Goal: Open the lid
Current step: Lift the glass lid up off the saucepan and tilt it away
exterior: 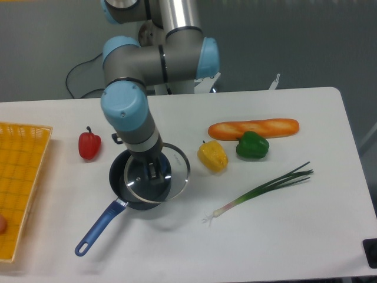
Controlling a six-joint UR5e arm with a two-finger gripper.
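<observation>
1. Glass lid [171,177] with a metal rim hangs directly under the claw [154,172], tilted and shifted right of the saucepan [121,186], only partly over its mouth.
2. The claw reaches down onto the lid's centre, pinching the knob there; the knob itself is mostly hidden.
3. The saucepan sits on the white counter [283,236], blue handle pointing to the lower left.
4. A red pepper [89,145] lies to the left; a yellow pepper [212,155], green pepper [252,145], bread [253,127] and green onion [265,187] lie to the right.
</observation>
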